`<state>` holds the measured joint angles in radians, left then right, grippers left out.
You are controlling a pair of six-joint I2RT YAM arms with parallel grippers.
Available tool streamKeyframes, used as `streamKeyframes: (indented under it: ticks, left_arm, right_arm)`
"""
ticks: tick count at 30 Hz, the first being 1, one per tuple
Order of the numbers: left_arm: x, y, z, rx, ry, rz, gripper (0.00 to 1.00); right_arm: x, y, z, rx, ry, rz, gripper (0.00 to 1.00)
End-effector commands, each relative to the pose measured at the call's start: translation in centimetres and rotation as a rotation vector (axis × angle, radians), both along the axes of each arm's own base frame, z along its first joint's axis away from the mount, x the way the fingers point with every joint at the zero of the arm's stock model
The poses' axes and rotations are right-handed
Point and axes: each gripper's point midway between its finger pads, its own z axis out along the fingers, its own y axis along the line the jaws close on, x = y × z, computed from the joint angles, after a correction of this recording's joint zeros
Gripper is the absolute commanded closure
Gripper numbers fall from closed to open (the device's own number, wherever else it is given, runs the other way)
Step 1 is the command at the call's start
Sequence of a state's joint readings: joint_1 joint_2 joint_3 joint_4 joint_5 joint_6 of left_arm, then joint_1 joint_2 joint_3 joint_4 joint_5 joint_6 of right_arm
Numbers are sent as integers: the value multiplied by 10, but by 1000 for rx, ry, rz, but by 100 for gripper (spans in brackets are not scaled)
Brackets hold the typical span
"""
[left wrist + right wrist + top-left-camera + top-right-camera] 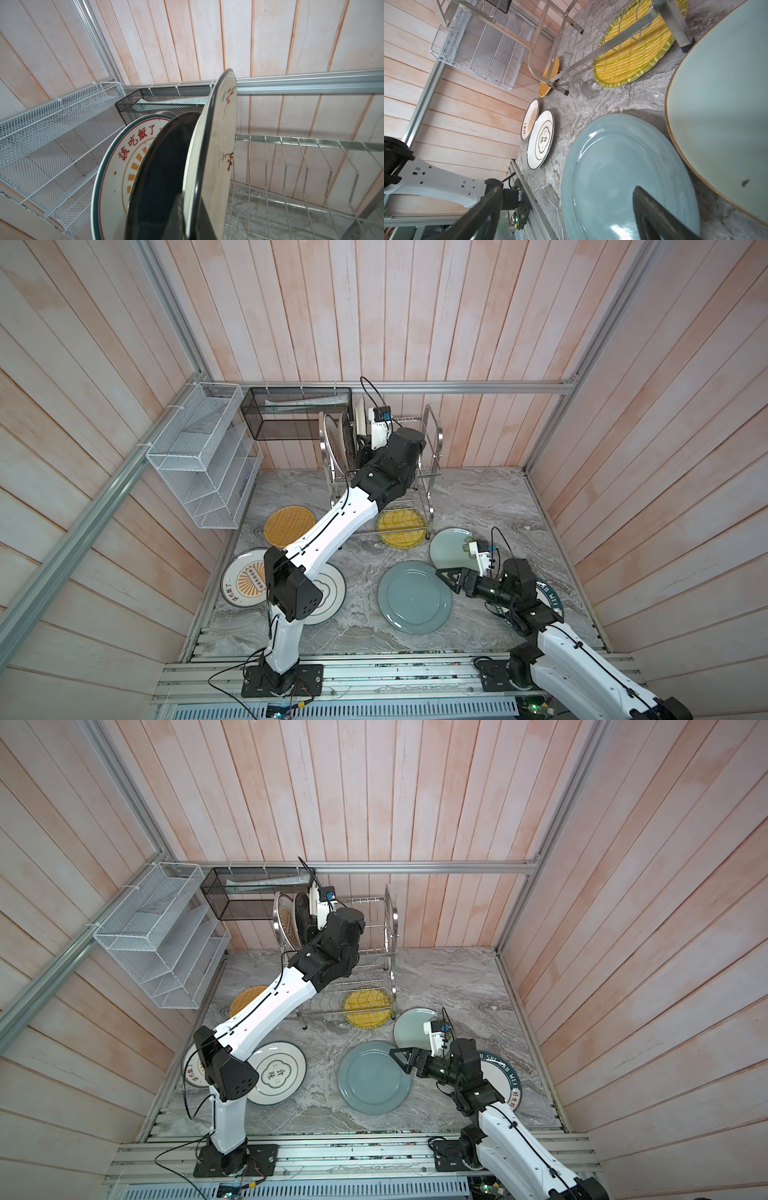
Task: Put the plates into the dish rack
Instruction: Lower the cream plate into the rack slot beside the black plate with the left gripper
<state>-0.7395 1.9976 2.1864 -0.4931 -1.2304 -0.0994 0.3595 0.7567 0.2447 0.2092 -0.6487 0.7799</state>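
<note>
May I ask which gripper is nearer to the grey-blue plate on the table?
Right. The right gripper hovers open over the rim of the grey-blue plate; the left gripper is up at the dish rack, shut on a cream plate.

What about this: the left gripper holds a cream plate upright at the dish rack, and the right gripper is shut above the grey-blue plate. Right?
One error: the right gripper is open, not shut; the right wrist view shows its fingers spread above the grey-blue plate. The left gripper does hold the cream plate upright at the dish rack.
</note>
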Motion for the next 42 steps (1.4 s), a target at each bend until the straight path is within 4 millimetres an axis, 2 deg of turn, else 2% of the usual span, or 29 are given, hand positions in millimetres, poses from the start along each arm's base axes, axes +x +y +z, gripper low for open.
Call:
streamKeyframes:
  ticks: [1, 6, 9, 16, 25, 42]
  left_arm:
    - [1, -1, 6, -92, -36, -23, 100]
    - [2, -2, 1, -111, -22, -42, 100]
    - [1, -2, 4, -116, -24, -50, 95]
    - [-5, 2, 14, -132, -36, -59, 86]
    - [-15, 4, 30, -142, -58, -75, 79]
    - [-28, 10, 54, -157, -93, -104, 76]
  right_arm:
    - [0, 1, -1, -6, -16, 8, 2]
    - [0, 1, -1, -7, -19, 6, 2]
    - [0, 1, 0, -6, -19, 7, 2]
    - [3, -1, 4, -23, -38, -5, 2]
    - [5, 0, 13, -23, -61, -5, 2]
    - [7, 1, 24, -13, -83, -3, 2]
